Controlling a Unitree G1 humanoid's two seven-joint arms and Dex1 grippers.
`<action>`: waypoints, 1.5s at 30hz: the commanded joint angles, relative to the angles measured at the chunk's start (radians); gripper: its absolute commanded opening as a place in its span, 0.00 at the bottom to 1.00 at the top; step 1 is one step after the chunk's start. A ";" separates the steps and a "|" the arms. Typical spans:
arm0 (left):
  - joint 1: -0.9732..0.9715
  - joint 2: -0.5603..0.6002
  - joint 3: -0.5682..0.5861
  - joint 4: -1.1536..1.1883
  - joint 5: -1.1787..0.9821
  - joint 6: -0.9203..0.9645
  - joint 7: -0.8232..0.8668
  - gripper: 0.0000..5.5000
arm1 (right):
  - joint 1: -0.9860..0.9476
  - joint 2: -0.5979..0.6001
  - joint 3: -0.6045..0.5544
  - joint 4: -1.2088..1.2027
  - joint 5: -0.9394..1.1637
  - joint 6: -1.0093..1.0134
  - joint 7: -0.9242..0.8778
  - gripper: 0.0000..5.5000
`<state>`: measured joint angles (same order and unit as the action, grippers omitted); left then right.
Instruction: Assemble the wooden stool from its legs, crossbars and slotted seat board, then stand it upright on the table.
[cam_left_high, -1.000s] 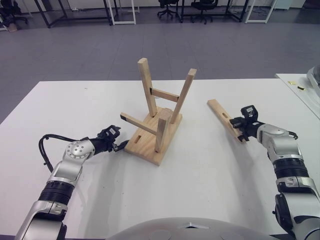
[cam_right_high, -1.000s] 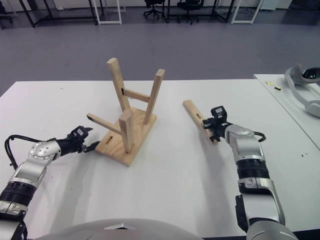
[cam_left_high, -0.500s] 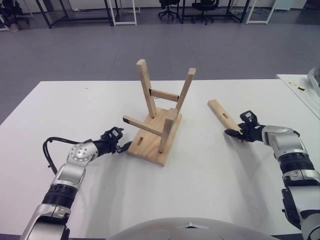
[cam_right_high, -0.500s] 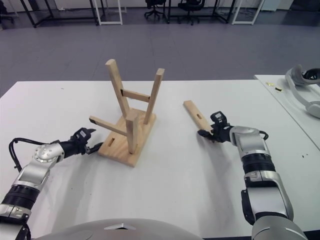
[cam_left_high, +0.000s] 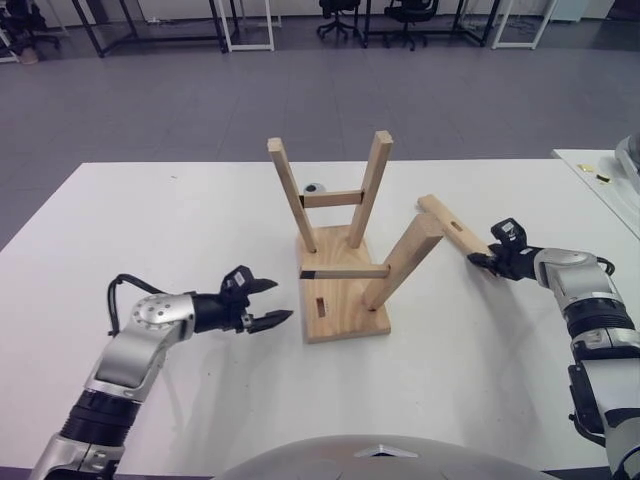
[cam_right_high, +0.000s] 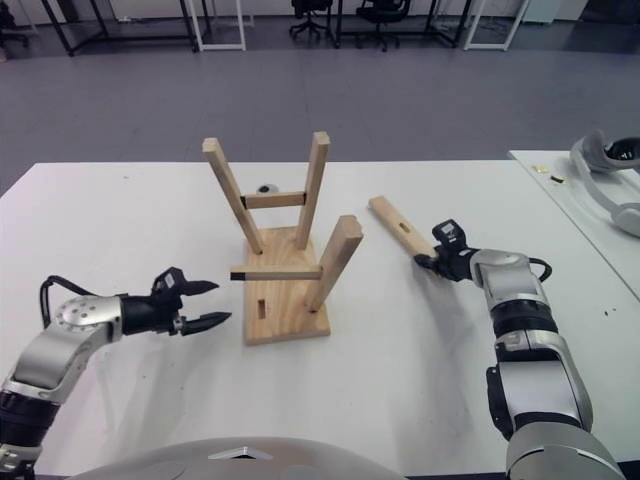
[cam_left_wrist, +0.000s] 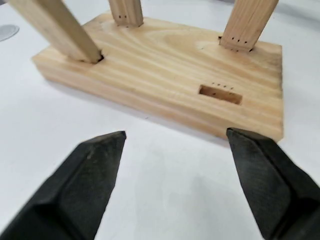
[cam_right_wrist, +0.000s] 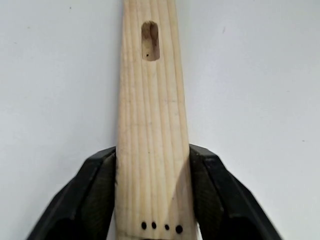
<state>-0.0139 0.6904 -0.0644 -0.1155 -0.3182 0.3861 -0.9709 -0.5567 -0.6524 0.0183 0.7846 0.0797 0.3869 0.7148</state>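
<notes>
The stool stands upside down mid-table: its seat board (cam_left_high: 345, 310) lies flat with three legs and two crossbars rising from it, and one slot (cam_left_wrist: 220, 94) is empty. The near leg (cam_left_high: 405, 262) leans right, toward a loose leg (cam_left_high: 448, 222) that lies flat on the table. My right gripper (cam_left_high: 490, 262) is shut on that loose leg's near end, its fingers (cam_right_wrist: 100, 185) pressing both sides of the wood (cam_right_wrist: 152, 100). Left of the board, my left gripper (cam_left_high: 270, 305) hovers open, a short gap away from the board's edge (cam_left_wrist: 150, 100).
A small grey round object (cam_left_high: 316, 188) lies behind the stool. A white headset (cam_right_high: 610, 160) rests on a side table at the far right. Bare white tabletop (cam_left_high: 200, 220) stretches to the left and in front.
The stool has turned and slid to the right, so its near leg now leans toward the loose leg. My left gripper has come off the board's edge and opened. The right gripper has just closed on the loose leg.
</notes>
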 joint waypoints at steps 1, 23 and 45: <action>-0.096 0.086 0.121 0.134 -0.025 -0.004 -0.030 0.68 | -0.133 -0.008 -0.108 -0.081 0.077 0.039 -0.021 0.38; -0.966 -0.201 0.434 0.116 -1.241 0.628 0.481 0.68 | -0.227 0.157 -0.304 -0.998 1.188 0.810 0.023 0.38; -0.956 -0.018 0.468 0.298 -1.228 0.760 0.315 0.37 | -0.189 0.070 -0.212 -0.981 1.129 0.767 0.057 0.38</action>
<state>-0.9494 0.6204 0.3674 0.1635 -1.5270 1.1202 -0.6329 -0.7295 -0.5726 -0.1806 -0.2113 1.2327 1.1741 0.8008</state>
